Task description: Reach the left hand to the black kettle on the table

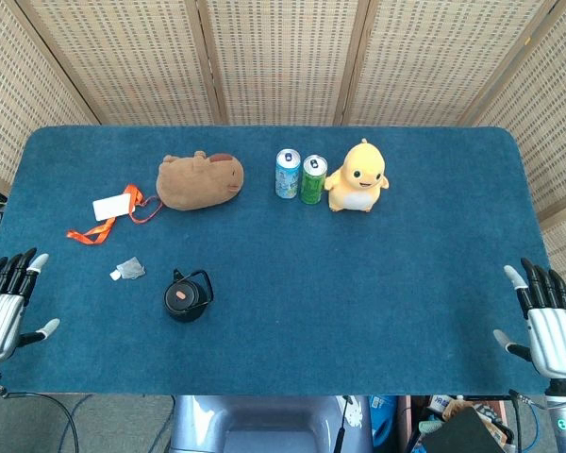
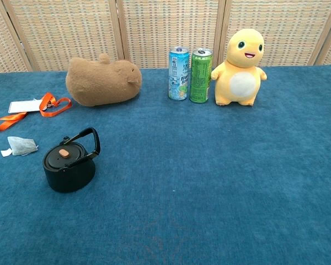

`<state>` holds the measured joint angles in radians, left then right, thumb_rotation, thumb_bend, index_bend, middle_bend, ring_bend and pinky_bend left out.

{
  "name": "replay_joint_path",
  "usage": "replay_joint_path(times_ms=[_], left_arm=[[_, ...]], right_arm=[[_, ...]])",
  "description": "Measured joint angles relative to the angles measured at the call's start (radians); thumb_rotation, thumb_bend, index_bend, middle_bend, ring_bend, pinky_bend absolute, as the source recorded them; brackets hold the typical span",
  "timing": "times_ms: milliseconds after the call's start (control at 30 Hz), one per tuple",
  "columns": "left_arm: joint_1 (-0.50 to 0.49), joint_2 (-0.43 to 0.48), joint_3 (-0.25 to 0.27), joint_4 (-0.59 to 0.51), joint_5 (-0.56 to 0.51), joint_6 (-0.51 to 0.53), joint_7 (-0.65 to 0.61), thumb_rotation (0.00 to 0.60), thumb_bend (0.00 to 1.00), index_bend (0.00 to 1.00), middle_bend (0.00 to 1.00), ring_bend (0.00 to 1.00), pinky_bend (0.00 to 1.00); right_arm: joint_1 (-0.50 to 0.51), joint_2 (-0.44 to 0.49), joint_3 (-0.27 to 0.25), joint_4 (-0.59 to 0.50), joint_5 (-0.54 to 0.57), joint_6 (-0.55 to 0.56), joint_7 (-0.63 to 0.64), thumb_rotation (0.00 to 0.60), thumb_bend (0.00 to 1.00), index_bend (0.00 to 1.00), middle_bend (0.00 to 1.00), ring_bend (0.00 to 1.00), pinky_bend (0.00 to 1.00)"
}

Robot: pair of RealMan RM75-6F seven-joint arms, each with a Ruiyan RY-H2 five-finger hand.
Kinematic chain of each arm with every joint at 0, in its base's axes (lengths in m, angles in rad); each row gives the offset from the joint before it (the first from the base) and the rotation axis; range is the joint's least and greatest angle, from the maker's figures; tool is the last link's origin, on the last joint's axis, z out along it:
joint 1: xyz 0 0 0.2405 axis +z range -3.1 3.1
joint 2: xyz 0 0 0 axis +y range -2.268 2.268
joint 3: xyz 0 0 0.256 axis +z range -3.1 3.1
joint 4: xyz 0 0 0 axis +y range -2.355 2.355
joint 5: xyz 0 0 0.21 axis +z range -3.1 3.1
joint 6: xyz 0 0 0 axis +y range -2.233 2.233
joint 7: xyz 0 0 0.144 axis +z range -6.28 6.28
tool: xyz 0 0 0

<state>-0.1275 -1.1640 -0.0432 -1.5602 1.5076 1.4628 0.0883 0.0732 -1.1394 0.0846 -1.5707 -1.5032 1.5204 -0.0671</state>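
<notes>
The black kettle (image 1: 187,296) (image 2: 70,162) stands upright on the blue table (image 1: 358,283), left of centre near the front, with a raised black handle and an orange knob on its lid. My left hand (image 1: 8,302) hovers at the table's front left edge, fingers spread, holding nothing, well to the left of the kettle. At the front right edge my right hand (image 1: 547,321) is likewise spread and empty. Neither hand shows in the chest view.
A small white packet (image 1: 128,271) (image 2: 21,146) lies just left of the kettle. Further back are a white card with orange lanyard (image 1: 111,209), a brown plush (image 1: 200,180), a blue can (image 1: 288,173), a green can (image 1: 313,179) and a yellow dinosaur plush (image 1: 357,177).
</notes>
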Motion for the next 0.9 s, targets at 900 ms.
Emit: replay_joint_path(times_ms=[900], left_arm=[[-0.242,0.015,0.000,-0.021,0.108,-0.305,0.034,0.600,0.20,0.31,0.00,0.00,0.00]], right_arm=[[0.016,-0.008,0.020,0.017,0.056,-0.043,0.002,0.600,0.00,0.00,0.00,0.00,0.00]])
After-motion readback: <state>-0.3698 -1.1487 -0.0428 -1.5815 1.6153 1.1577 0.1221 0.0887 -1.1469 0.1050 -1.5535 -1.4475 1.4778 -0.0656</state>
